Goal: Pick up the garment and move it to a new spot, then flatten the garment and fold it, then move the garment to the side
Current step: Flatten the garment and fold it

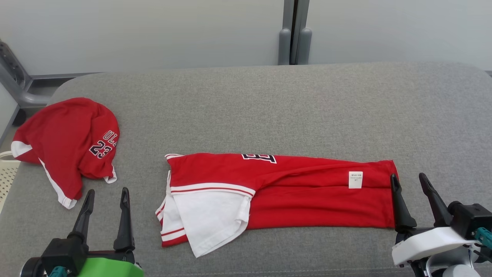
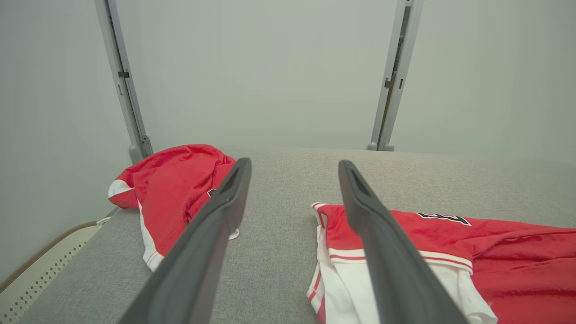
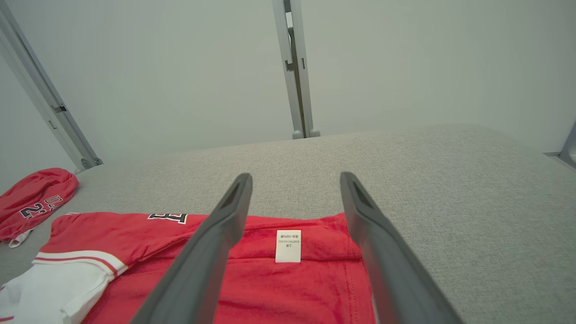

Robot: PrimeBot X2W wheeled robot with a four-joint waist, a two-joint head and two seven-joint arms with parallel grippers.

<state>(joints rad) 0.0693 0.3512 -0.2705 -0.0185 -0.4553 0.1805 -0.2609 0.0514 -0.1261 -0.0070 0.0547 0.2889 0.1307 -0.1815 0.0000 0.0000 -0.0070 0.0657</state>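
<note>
Shows long-folded red-and-white knit jersey [image 1: 307, 196] lying mid grey fabric table [image 1: 269, 96], probably light and limp, best pinched at its 3 o'clock hem beside dark-fingered, spread-jawed right gripper [image 1: 408, 176]; left gripper [image 1: 108, 190], at 8 o'clock, likewise spread.

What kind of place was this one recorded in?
Probably a lab or test cell, not a home: a grey fabric-covered table, bare pale wall panels joined by metal posts, a half-folded red jersey and a bunched jersey.

On the table [image 1: 269, 100], garment [image 1: 307, 200] at centre, jersey [image 1: 65, 142] well left.
</note>
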